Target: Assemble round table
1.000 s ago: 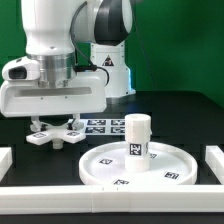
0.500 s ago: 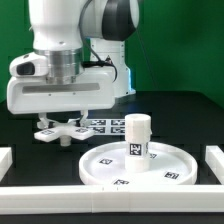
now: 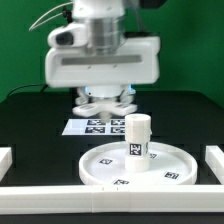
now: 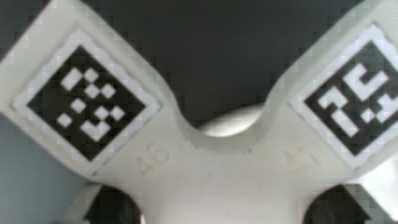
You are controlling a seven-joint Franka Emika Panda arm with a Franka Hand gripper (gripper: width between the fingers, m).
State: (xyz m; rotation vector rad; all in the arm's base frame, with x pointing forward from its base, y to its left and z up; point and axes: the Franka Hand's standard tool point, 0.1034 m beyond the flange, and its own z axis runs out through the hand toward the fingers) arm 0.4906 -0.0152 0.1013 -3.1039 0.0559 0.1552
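The large round disc (image 3: pixel 150 172) lies flat on the black table near the front. The short thick cylinder leg (image 3: pixel 137 137) stands upright on its middle. My gripper (image 3: pixel 103 99) is shut on the cross-shaped base (image 3: pixel 104 104) and holds it in the air behind the disc, above the marker board (image 3: pixel 92 127). In the wrist view the base (image 4: pixel 205 120) fills the picture, two tagged arms spread apart. Dark fingertips (image 4: pixel 111 205) show at either side of its hub, with my gripper (image 4: pixel 222 205) closed around it. The rounded end of the base's own peg seems to show between the arms.
White straight rails lie at the exterior view's left (image 3: pixel 5 158), right (image 3: pixel 213 160) and along the front (image 3: pixel 110 196). The robot's body stands behind the marker board, before a green backdrop.
The arm has moved to the exterior view's right and upward, carrying the cross-shaped base off the table, from left of the disc to behind the leg. Disc and leg have not moved.
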